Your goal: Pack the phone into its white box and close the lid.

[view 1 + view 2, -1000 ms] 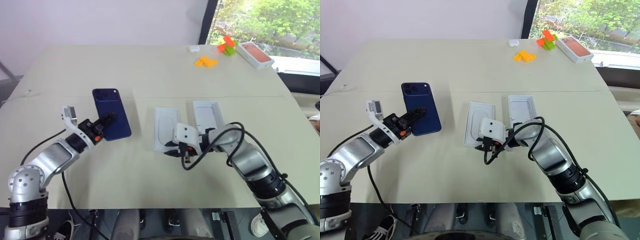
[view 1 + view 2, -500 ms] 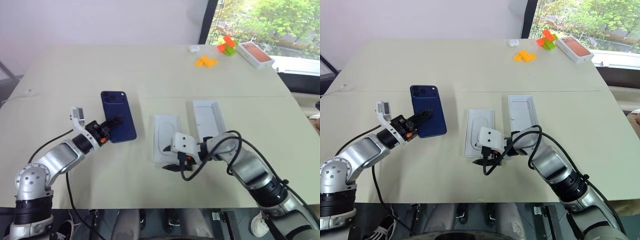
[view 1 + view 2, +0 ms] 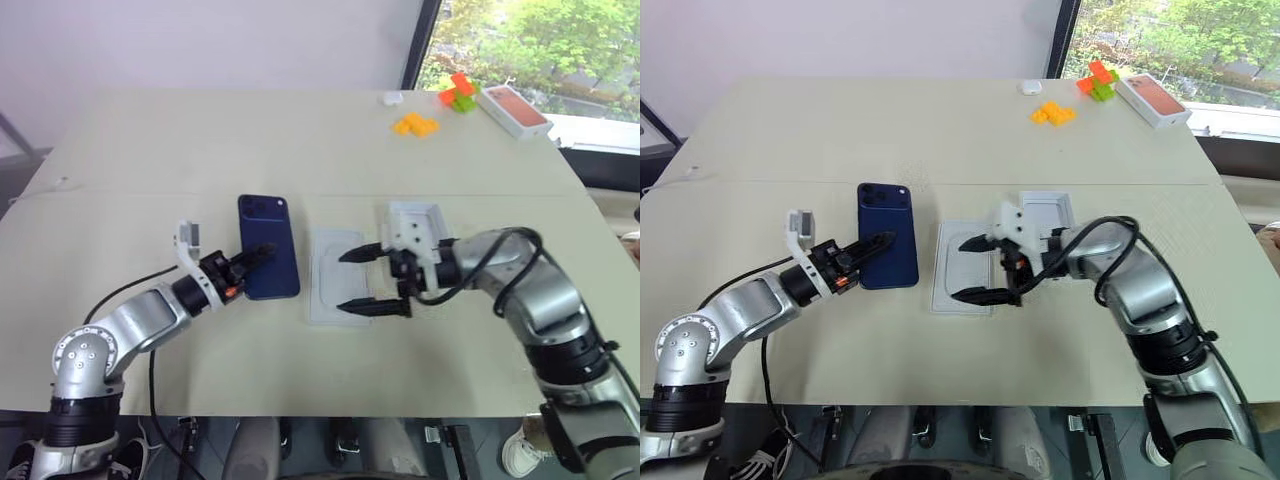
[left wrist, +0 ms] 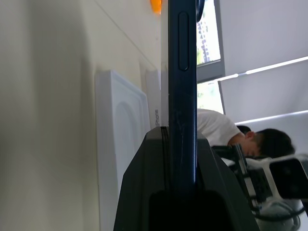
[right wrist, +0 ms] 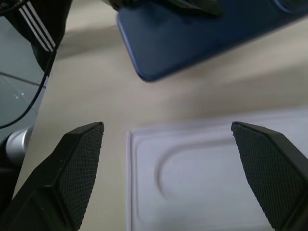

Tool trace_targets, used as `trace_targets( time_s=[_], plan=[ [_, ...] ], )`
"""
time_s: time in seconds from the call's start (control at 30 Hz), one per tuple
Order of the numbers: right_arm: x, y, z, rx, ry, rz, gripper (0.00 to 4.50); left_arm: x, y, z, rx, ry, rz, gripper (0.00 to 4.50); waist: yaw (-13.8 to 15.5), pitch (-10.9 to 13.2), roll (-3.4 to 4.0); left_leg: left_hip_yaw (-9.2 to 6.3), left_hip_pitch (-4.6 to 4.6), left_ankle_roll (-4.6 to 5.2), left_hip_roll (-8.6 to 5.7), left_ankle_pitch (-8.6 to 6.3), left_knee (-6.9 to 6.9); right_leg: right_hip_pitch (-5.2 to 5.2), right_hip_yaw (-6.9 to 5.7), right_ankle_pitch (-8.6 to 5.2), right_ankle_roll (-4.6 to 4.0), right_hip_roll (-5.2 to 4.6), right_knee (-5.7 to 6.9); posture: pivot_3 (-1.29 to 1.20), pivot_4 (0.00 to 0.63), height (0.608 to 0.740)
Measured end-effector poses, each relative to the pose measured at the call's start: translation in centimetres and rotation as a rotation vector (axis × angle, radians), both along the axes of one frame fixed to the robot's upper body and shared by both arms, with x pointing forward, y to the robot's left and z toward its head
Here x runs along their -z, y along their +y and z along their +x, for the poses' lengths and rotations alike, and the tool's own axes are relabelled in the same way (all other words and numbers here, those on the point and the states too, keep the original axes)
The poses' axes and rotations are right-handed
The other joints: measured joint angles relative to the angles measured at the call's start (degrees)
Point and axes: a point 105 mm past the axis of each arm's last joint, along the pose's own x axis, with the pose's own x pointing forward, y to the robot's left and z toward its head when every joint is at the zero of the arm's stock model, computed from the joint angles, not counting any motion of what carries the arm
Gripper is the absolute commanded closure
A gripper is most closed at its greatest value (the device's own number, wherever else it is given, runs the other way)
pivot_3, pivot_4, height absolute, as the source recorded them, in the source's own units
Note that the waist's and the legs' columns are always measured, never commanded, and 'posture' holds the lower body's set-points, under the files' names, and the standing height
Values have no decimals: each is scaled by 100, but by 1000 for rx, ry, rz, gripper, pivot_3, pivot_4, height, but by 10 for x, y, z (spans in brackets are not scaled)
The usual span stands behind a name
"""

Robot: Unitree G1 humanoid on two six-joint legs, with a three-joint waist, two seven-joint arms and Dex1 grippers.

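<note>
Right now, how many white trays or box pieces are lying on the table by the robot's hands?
2. The thin white insert with an oval recess lies right of the phone; the white box lies further right, partly behind the right gripper. More may be hidden.

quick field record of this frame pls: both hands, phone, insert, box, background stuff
left hand: shut on the phone, clamping its left long side
right hand: open, above the thin white insert, holding nothing
phone: dark blue, camera end away from the robot, just left of the insert
white box: right of the insert, partly hidden by the right hand
far right of table: orange blocks, box with orange-pink top
</note>
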Motion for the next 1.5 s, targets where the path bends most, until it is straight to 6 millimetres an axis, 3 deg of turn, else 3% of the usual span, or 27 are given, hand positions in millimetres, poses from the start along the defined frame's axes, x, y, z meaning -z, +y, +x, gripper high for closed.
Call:
trace_targets(
  time_s=[0.2,0.43,0.67,1.13,1.2,1.27,1.43,1.5],
  plan=[
    [11,-22,7,31,-20,-59,51,2,-25,5,74,3,24,4500,-7,3,4,0,5,-3,1,3,2,0,0,0,1,9,6,0,150,737],
    [15,-25,13,49,-48,-73,51,42,-47,7,140,121,122,4500,-1,3,4,0,3,-5,2,4,2,0,0,0,2,11,6,0,150,737],
    [15,-26,17,65,-77,-75,51,41,-55,18,142,121,103,4500,0,3,4,0,2,-5,1,5,12,2,1,3,5,9,9,0,150,737],
    [18,-25,27,107,-125,-77,51,44,-75,19,179,122,107,4500,2,3,3,-1,2,-7,1,7,13,2,0,4,5,10,14,0,150,737],
    [18,-25,30,117,-134,-80,0,44,-76,18,181,123,106,3491,1,3,3,-1,2,-8,1,7,13,2,0,4,5,10,14,0,150,737],
    [19,-25,31,120,-138,-78,0,44,-78,18,182,122,103,2876,0,3,4,-1,3,-8,1,7,13,2,0,4,5,10,14,0,150,737],
    [18,-22,32,114,-155,-80,0,31,-86,16,213,71,87,251,-5,2,4,-1,9,-8,2,7,14,8,1,4,5,11,15,0,150,737],
    [18,-22,34,118,-157,-81,0,25,-87,14,225,50,86,30,-7,2,5,-1,13,-8,2,7,13,11,1,4,5,12,15,0,150,737]
  ],
)
